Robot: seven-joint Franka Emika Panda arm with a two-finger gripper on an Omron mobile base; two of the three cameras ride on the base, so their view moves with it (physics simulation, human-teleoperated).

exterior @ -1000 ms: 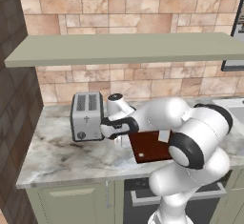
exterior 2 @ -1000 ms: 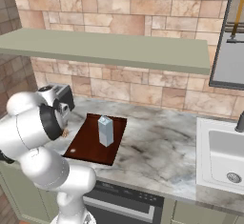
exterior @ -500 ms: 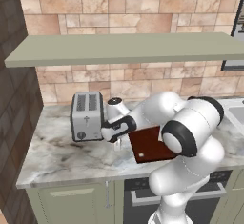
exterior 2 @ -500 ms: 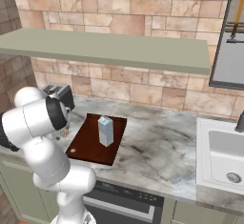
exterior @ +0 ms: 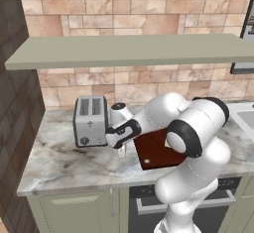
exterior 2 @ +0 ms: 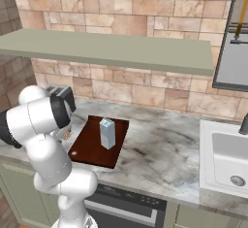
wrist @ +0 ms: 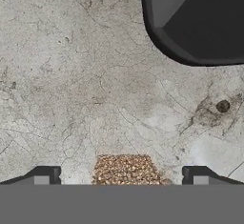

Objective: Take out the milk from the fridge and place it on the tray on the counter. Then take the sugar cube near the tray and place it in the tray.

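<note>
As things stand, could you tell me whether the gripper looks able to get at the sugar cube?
Probably yes: the gripper is open, the sugar cube lies between its fingertips on the bare counter, and nothing blocks it.

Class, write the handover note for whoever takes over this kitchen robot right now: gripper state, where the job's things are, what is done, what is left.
Gripper: open, low over the counter, its fingertips either side of the sugar cube, not closed on it.
Milk: upright on the tray. That part is done.
Sugar cube: on the marble between toaster and tray.
Left: close on the cube, lift it, set it in the tray.
</note>
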